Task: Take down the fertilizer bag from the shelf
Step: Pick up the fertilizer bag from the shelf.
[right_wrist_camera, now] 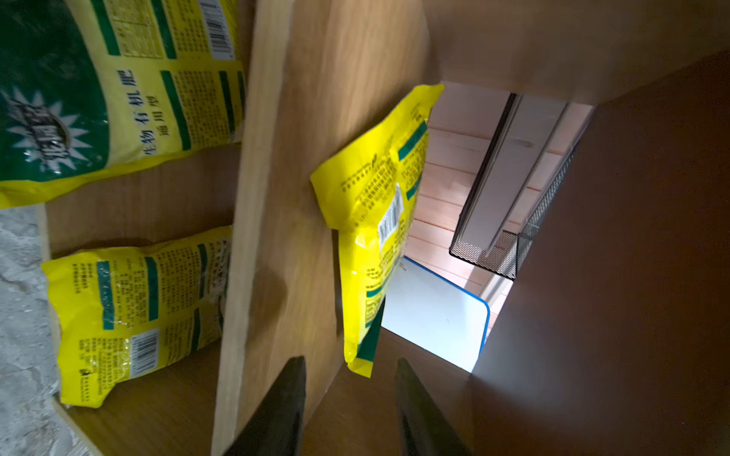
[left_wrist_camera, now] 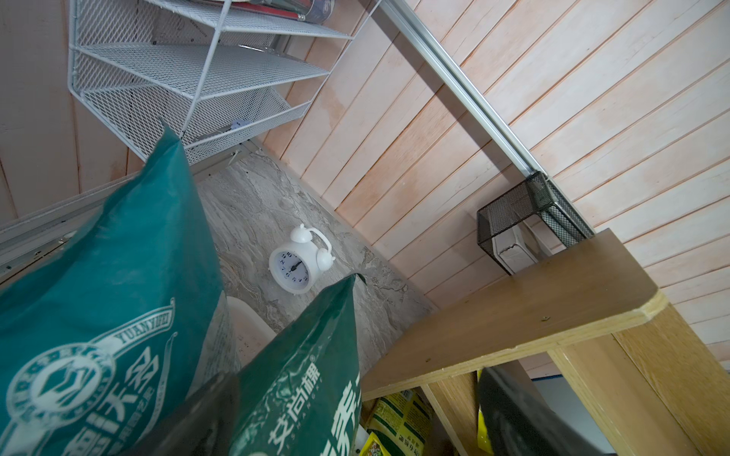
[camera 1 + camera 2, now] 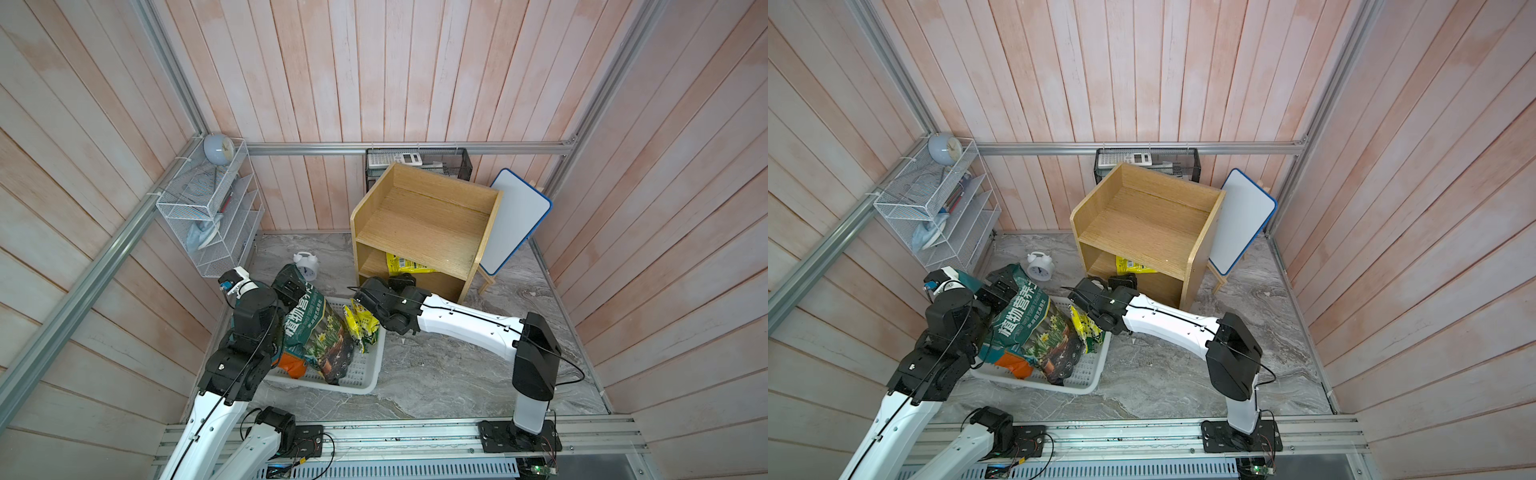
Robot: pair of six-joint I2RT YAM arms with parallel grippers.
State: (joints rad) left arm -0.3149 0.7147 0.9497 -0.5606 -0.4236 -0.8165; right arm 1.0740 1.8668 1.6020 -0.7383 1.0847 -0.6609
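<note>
The oak shelf [image 3: 419, 220] [image 3: 1142, 220] stands at the back of the floor. A yellow fertilizer bag [image 3: 405, 264] [image 1: 379, 221] lies on its middle tier. Two more yellow bags [image 1: 130, 319] lie on the tier below it. My right gripper [image 3: 401, 280] [image 1: 350, 361] is at the shelf's front, open, with the bag's near corner just ahead of its fingertips and nothing held. My left gripper [image 3: 291, 286] [image 2: 361, 375] is open around the top of a big green bag [image 3: 316, 332] [image 2: 118, 316]. That bag stands in a white basket [image 3: 365, 374].
Yellow bags [image 3: 361, 322] also stand in the white basket. A white alarm clock [image 3: 306, 266] sits on the floor left of the shelf. A white wire rack [image 3: 212, 216] hangs on the left wall. A black mesh basket [image 3: 453, 160] and a whiteboard [image 3: 515, 220] are behind and right of the shelf.
</note>
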